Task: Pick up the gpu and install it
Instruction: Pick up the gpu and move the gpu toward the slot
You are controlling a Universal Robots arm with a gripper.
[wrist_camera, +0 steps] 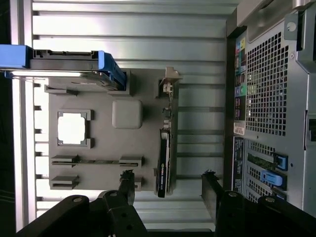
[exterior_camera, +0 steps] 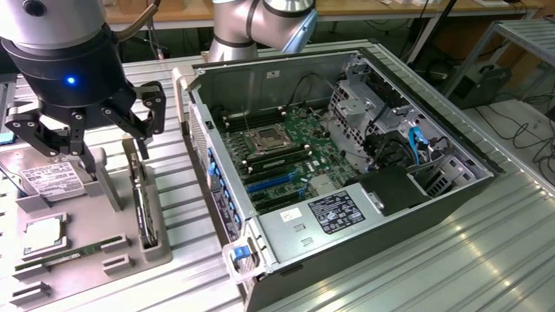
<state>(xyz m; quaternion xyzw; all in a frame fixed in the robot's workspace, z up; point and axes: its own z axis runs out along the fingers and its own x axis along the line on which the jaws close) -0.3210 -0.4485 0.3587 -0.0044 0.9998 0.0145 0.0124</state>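
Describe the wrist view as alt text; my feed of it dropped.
The open black end effector hovers with its fingers either side of the gpu, a thin dark card with a silver bracket, standing on edge in the grey plastic parts tray. The perforated grey metal computer case lies beside the tray.

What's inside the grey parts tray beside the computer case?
The grey tray holds the gpu standing on edge, a hard drive, a processor and a memory stick. The open pincer covers part of the drive.
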